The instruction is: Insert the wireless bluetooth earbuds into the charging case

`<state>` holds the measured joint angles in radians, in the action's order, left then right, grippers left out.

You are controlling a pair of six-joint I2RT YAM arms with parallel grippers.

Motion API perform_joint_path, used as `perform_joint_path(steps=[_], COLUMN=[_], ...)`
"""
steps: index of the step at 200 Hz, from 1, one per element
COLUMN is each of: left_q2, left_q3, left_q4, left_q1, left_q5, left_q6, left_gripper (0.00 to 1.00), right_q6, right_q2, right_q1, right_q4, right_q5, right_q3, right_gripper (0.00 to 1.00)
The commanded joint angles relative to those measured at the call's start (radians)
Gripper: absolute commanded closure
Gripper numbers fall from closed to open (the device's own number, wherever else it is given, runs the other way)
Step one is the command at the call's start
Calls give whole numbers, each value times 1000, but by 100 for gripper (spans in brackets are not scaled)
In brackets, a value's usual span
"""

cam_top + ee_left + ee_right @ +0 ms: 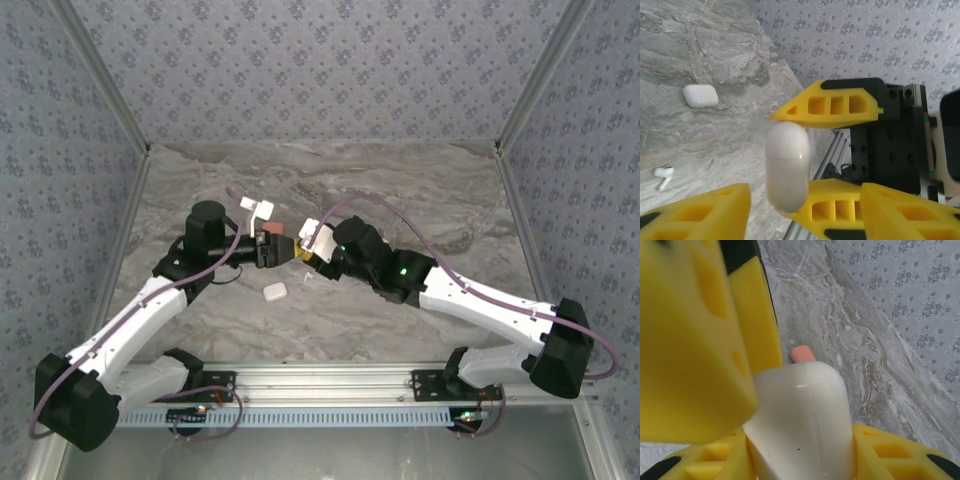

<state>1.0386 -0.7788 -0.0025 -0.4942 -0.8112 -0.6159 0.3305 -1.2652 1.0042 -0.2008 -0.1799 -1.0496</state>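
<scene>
My right gripper [306,256] is shut on a white charging case [800,425], which stands closed between its yellow fingers [900,455] above the table. My left gripper [283,250] faces it nose to nose. In the left wrist view the same case [786,170] sits between my left gripper's [805,202] two spread fingers, with a gap on each side. One left finger, blurred, crosses the case's upper left corner in the right wrist view. A white stemmed earbud [663,176] lies on the marble table [400,190], just below the grippers [307,281].
A second closed white case [700,95] rests on the table near the left arm [275,291]. A small pink piece [802,353] lies just beyond the grippers [272,228]. Patterned walls enclose the table.
</scene>
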Motion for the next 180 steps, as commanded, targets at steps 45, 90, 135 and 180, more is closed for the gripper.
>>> perform_joint_path(steps=[45, 90, 135, 180], left_q2=[38, 44, 57, 39], left_q3=[-46, -44, -58, -66], left_q4=[56, 53, 45, 37], left_q1=[-38, -42, -44, -43], left_q5=[14, 14, 1, 5], left_q6=[12, 25, 40, 77], left_gripper=[60, 67, 72, 82], right_q6=[12, 1, -15, -98], right_q2=[23, 17, 9, 47], right_q1=[7, 8, 6, -39], right_q4=[24, 18, 10, -56], right_q5=[-1, 29, 50, 131], right_q3=[-6, -12, -20, -34], right_gripper=[55, 55, 53, 35])
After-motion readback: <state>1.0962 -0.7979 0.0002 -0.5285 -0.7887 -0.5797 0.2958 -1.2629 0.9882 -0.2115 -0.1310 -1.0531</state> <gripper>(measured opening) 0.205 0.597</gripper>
